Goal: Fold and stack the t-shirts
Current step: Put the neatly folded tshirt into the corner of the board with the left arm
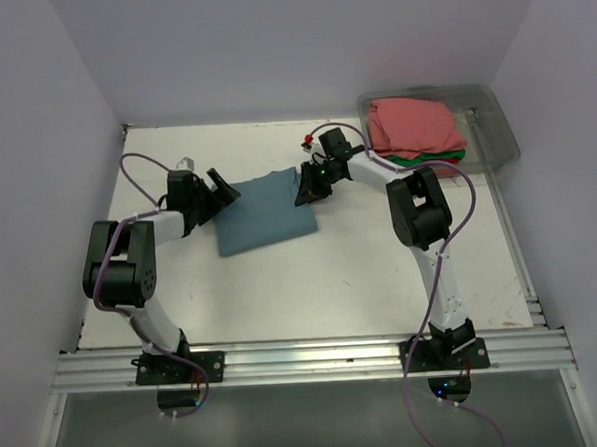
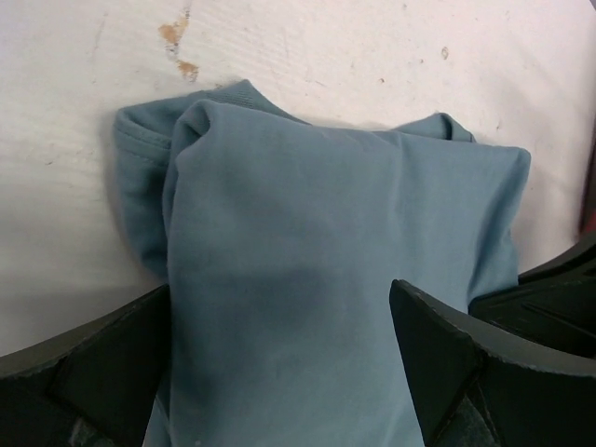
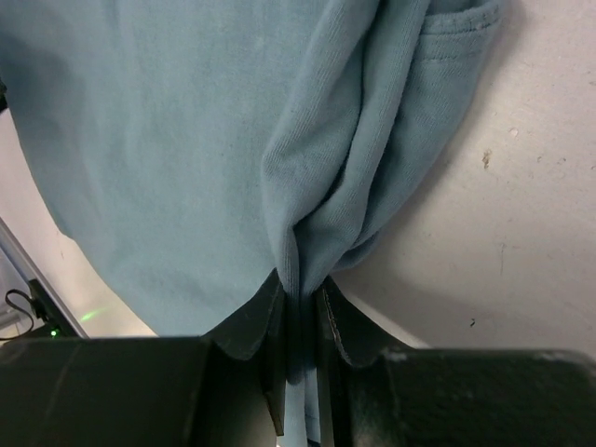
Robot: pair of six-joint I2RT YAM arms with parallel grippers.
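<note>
The right gripper (image 3: 300,298) pinches the blue tee (image 1: 263,215); the left gripper (image 2: 279,321) stands wide, holding nothing.
The right jaws are clamped on a bunched fold at the tee's bin-side edge, and the left jaws straddle the edge away from the bin (image 1: 504,123). The folded tee lies flat on the table (image 1: 362,280), left of the bin, its long axis running toward the bin from one gripper to the other; its neck end cannot be told. The right arm is nearer the bin, where a pink tee (image 1: 414,125) lies folded.
</note>
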